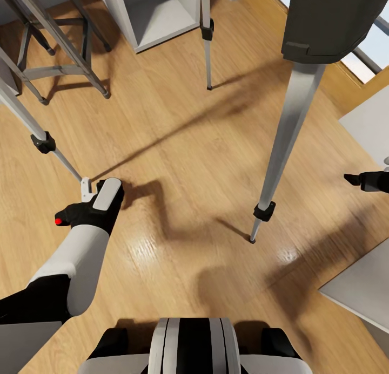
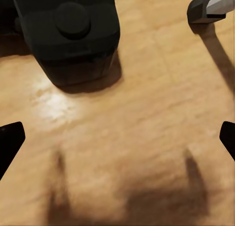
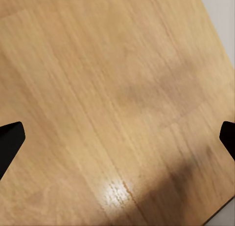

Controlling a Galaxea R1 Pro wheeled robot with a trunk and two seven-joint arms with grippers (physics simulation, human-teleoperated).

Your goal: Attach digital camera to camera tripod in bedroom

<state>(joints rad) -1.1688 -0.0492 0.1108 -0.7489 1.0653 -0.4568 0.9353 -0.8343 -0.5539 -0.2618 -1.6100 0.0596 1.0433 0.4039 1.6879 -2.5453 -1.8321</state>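
**Camera on floor just ahead of the left fingers, tripod head overhead**

Light wooden plank floor (image 1: 178, 147) fills the scene, crossed by long shadows. At far left in the head view a grey metal stool (image 1: 59, 66) stands well back, and one silver leg of the camera tripod (image 1: 32, 126) slants down to a foot just beside the left gripper (image 1: 89, 196).

The left gripper points down at the floor. In the left wrist view its two black fingertips (image 2: 11, 138) sit at opposite edges of the picture, spread wide, with nothing between them. The digital camera (image 2: 73, 35) rests on the floor just ahead of the fingers and off to one side of their centre line; its round dial faces the wrist camera. In the head view, the camera body with its red button (image 1: 58, 221) lies close against the left wrist. The left arm is clearly the nearer.

A second tripod leg (image 1: 207, 34) stands at centre, a third (image 1: 286, 147) to the right, under the black tripod head (image 1: 329, 18).

The right gripper (image 1: 354, 178) hangs well apart at the right edge, its fingertips (image 3: 11, 140) wide open over bare floor.
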